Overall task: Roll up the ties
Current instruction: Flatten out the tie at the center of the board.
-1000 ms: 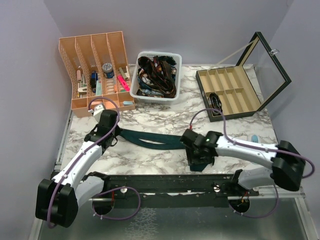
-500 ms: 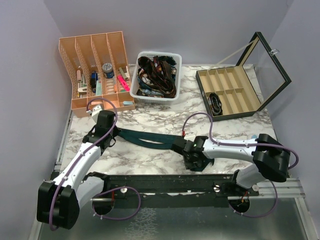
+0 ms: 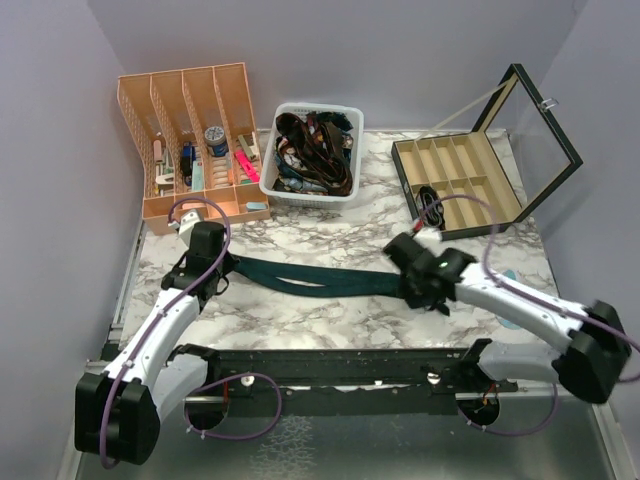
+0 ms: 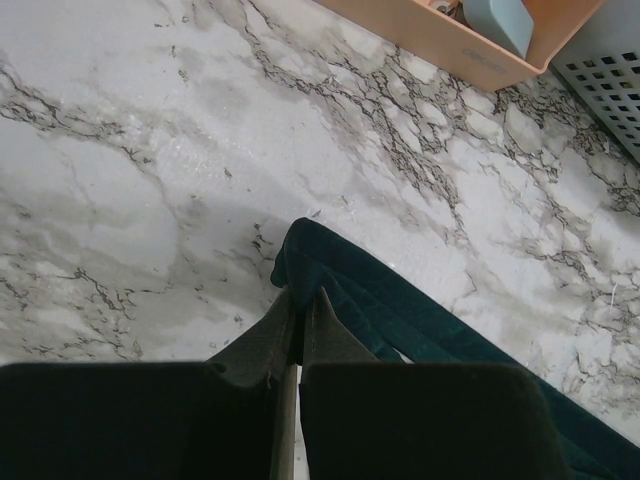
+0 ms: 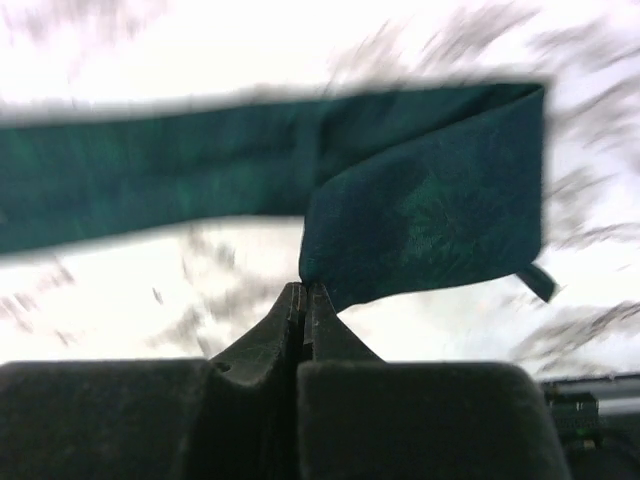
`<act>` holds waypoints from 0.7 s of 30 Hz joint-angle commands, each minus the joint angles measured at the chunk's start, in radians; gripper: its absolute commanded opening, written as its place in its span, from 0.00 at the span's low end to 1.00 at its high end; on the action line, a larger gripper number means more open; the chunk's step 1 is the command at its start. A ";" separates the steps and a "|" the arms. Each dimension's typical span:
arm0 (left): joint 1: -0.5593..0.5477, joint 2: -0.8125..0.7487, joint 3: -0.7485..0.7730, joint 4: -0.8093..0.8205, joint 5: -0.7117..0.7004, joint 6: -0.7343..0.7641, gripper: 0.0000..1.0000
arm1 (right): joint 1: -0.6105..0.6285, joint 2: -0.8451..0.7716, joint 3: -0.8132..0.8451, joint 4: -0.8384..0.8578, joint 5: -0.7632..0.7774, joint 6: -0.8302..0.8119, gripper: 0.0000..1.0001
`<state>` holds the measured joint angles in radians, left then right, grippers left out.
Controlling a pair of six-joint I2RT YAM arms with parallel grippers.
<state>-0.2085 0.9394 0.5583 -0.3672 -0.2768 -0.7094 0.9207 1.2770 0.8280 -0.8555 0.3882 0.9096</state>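
A dark teal tie (image 3: 320, 280) lies stretched across the marble table, doubled into two strands along its left half. My left gripper (image 3: 222, 268) is shut on its folded left end; in the left wrist view the fold (image 4: 305, 255) pokes out just past the closed gripper (image 4: 300, 293). My right gripper (image 3: 408, 283) is shut on the other end. In the right wrist view the wide end (image 5: 430, 215) is folded back over the strip, and its lower corner sits pinched in the closed gripper (image 5: 305, 288).
A white basket (image 3: 285, 190) of tangled dark ties stands at the back centre, beside an orange desk organizer (image 3: 190, 130) at the back left. An open compartment box (image 3: 470, 180) at the back right holds one dark roll (image 3: 430, 200). A black rail (image 3: 330, 365) runs along the near edge.
My right gripper has shut on the tie's wide end and swung right and away from the near edge, pulling the tie straighter. The left gripper has kept its hold, shifting slightly left.
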 commanded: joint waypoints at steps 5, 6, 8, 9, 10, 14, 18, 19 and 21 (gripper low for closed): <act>0.011 -0.010 -0.004 -0.009 0.031 -0.002 0.00 | -0.528 -0.181 -0.051 0.154 -0.168 -0.183 0.00; 0.011 -0.011 -0.004 -0.009 0.031 -0.002 0.00 | -0.572 -0.174 -0.056 0.174 -0.146 -0.206 0.00; 0.011 -0.011 -0.007 -0.008 0.035 -0.004 0.00 | -0.673 -0.134 -0.050 0.194 -0.101 -0.259 0.00; 0.012 -0.010 -0.008 -0.007 0.037 -0.004 0.00 | -0.724 -0.107 -0.036 0.183 -0.086 -0.276 0.01; 0.012 -0.006 -0.008 -0.007 0.040 -0.005 0.00 | -0.760 -0.089 -0.037 0.195 -0.060 -0.292 0.01; 0.012 -0.010 -0.014 -0.005 0.041 -0.013 0.00 | -0.882 -0.012 -0.071 0.285 -0.026 -0.330 0.04; 0.013 -0.017 -0.010 -0.020 0.024 -0.004 0.00 | -0.937 0.074 -0.002 0.266 0.085 -0.338 0.81; 0.014 -0.018 -0.011 -0.019 0.025 -0.005 0.00 | -0.948 0.093 0.031 0.234 0.070 -0.336 0.84; 0.014 -0.019 -0.012 -0.022 0.019 -0.004 0.00 | -0.950 0.096 0.077 0.215 -0.013 -0.352 0.86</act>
<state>-0.2028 0.9367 0.5583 -0.3698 -0.2527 -0.7147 -0.0116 1.3537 0.8066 -0.6270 0.3855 0.5964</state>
